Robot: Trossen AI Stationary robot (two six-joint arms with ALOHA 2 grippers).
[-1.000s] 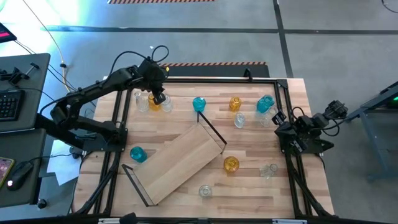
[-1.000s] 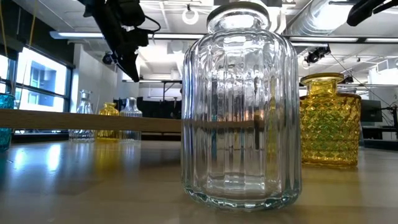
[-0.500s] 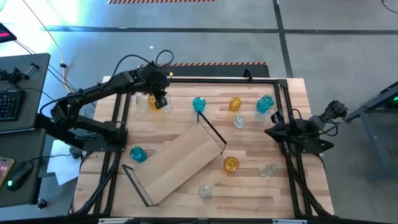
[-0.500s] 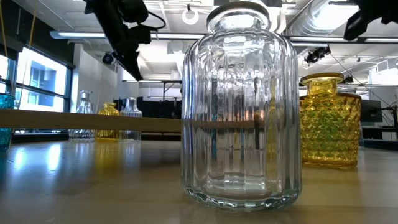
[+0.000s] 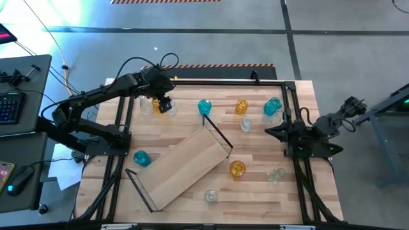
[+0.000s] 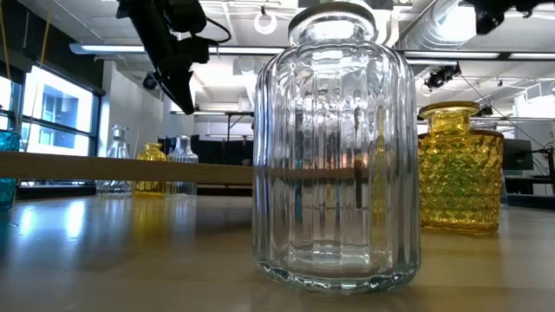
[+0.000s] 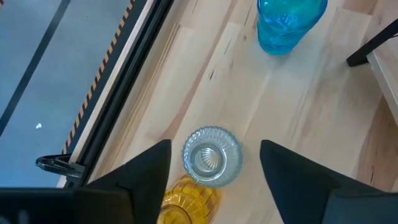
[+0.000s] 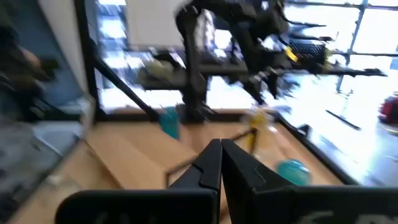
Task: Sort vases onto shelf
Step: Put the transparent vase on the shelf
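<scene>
Several small glass vases, clear, amber and teal, stand on their bases around the table. The shelf [image 5: 185, 167], a light-wood board with black wire end frames, lies slantwise mid-table. My left gripper [image 5: 165, 104] hangs open above a group at the far left: a clear ribbed vase [image 7: 212, 157], an amber vase [image 7: 186, 199] beside it and another clear vase [image 5: 146, 105]. The low view shows this gripper [image 6: 178, 87] well above them. My right gripper [image 5: 268, 131] is shut and empty at the right side, pointing level toward the table's left [image 8: 221, 146].
Two teal vases [image 5: 204, 107] [image 5: 273, 107], an amber one [image 5: 241, 105] and a clear one [image 5: 246, 124] stand along the far side. An amber vase [image 5: 237, 168] and clear ones [image 5: 277, 174] [image 5: 211, 196] stand nearer. A teal vase [image 5: 141, 158] is left of the shelf. A black frame [image 5: 291, 86] rims the table.
My right gripper has come down slightly and tipped up from pointing downward to level, reaching a little toward the table's left, still shut. The vases and the shelf have stayed where they were.
</scene>
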